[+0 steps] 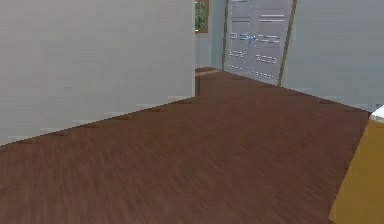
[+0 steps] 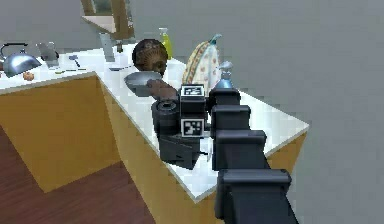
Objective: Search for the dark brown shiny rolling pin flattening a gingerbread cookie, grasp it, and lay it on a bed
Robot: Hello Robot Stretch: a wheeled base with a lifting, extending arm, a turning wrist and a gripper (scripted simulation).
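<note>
Nearest the camera, the arm's dark bar (image 2: 245,175) is reaching out over the white-topped desk (image 2: 275,128), with the claw (image 2: 166,112) sitting at its far end, left of the two marker squares. Just past the claw a short dark brown cylinder (image 2: 165,89) is lying on the desk beside a grey bowl (image 2: 140,82). Judging by its colour and sheen, this is probably the rolling pin.

Whether the claw is grasping anything cannot be told, since the cylinder is lying right behind it. To take it cleanly, the robot is likely needing to set the fingers across the cylinder's middle and lift straight up, staying clear of the bowl.

The cylinder's near end is merging with the claw's dark body, and whether a cookie is lying under it is too small to tell. Ahead, wooden floor (image 1: 190,150) is running toward a double door (image 1: 258,40) — probably the way to go looking for a bed.
</note>
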